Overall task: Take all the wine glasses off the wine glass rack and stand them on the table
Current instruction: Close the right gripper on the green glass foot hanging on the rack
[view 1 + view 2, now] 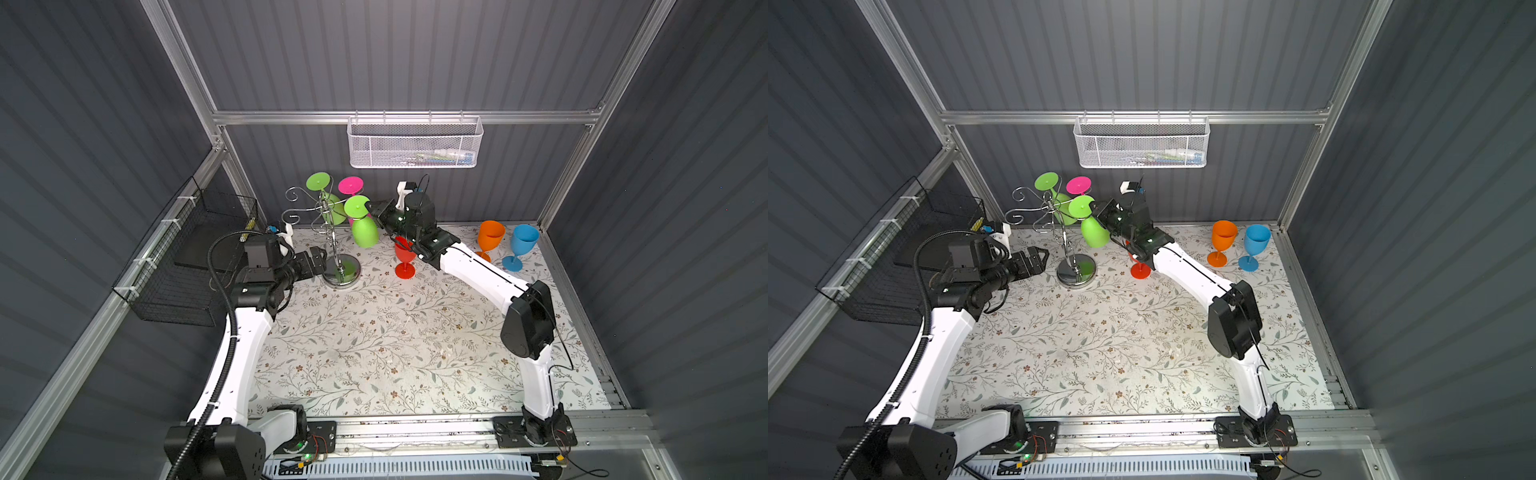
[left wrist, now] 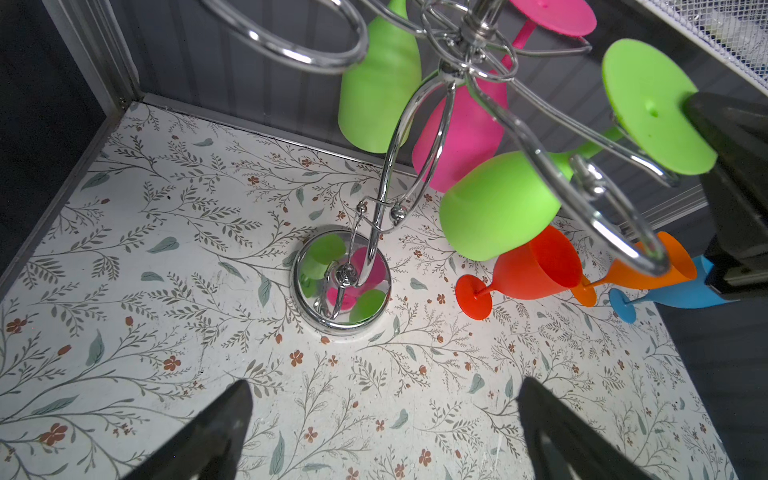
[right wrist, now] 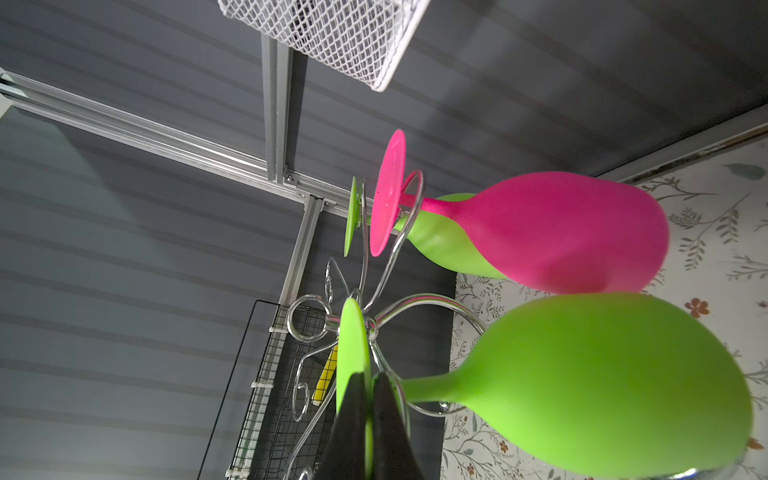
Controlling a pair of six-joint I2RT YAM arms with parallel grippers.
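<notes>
The chrome wine glass rack (image 1: 332, 232) stands on its round mirror base (image 2: 343, 282) at the back left. A lime green wine glass (image 1: 365, 233) hangs upside down, tilted, on the arm nearest the right side. My right gripper (image 3: 369, 380) is shut on the rim of that glass's foot disc (image 1: 1081, 206), with the stem still inside the wire loop. A second green glass (image 3: 440, 245) and a pink glass (image 3: 561, 232) hang on the back arms. My left gripper (image 2: 384, 384) stands open and empty just left of the rack's base.
A red glass (image 1: 405, 257), an orange glass (image 1: 490, 237) and a blue glass (image 1: 521, 243) stand upright on the floral mat to the right of the rack. A white mesh basket (image 1: 415, 143) hangs on the back wall. A black wire basket (image 1: 195, 257) hangs at the left wall.
</notes>
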